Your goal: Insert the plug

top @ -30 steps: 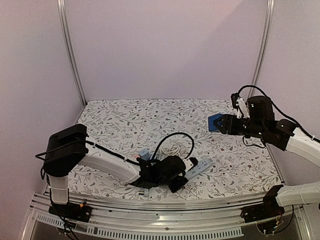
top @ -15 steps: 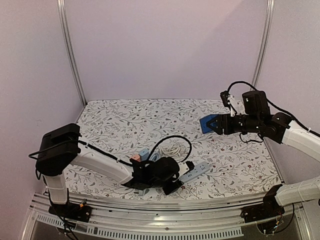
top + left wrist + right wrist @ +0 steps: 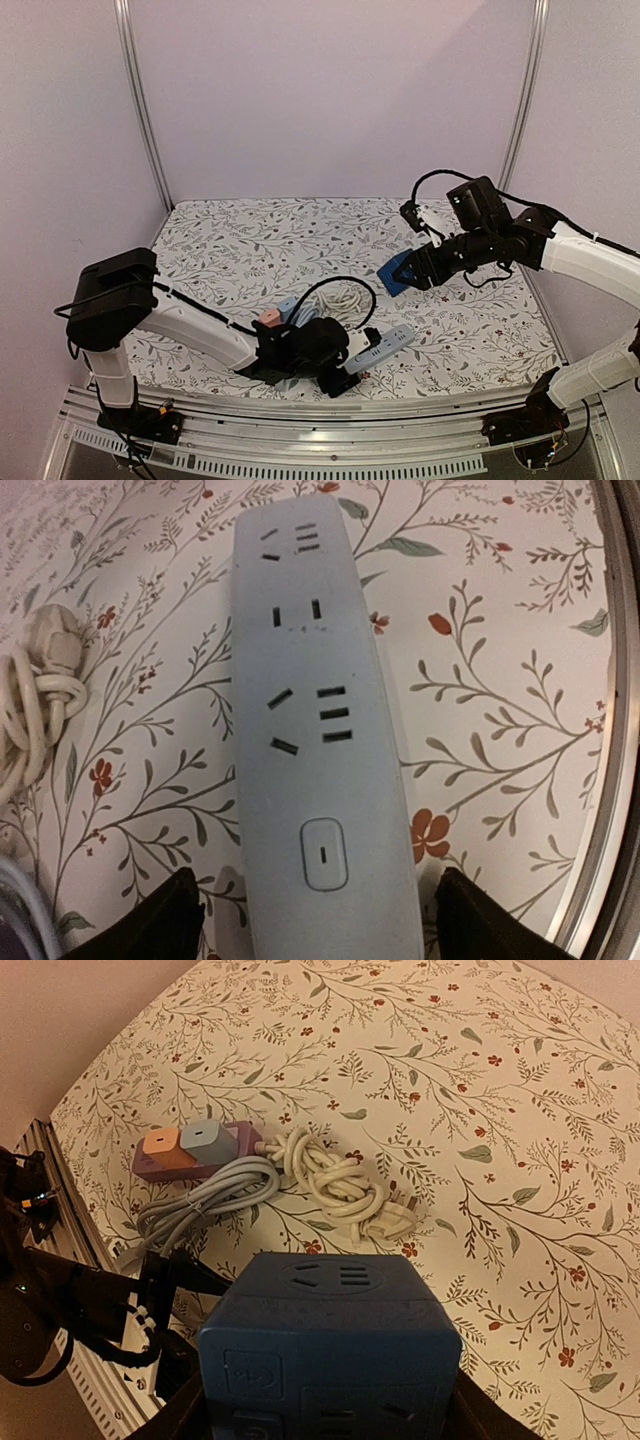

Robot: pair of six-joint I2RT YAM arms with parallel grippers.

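I'm working over a table (image 3: 230, 235) that is wearing a white cloth printed with leafy twigs and small red flowers, and it is running from the near edge right up to the far wall (image 3: 330, 100). That wall, the left wall (image 3: 60, 150) and the right wall (image 3: 600, 120) are boxing me in, all plain pale lilac. The left post (image 3: 143, 110) and the right post (image 3: 527, 90), slim metal, are rising from the far corners. A slotted metal rail (image 3: 430, 412) is lining the near edge. Soft, even light is falling everywhere, throwing only faint shadows.
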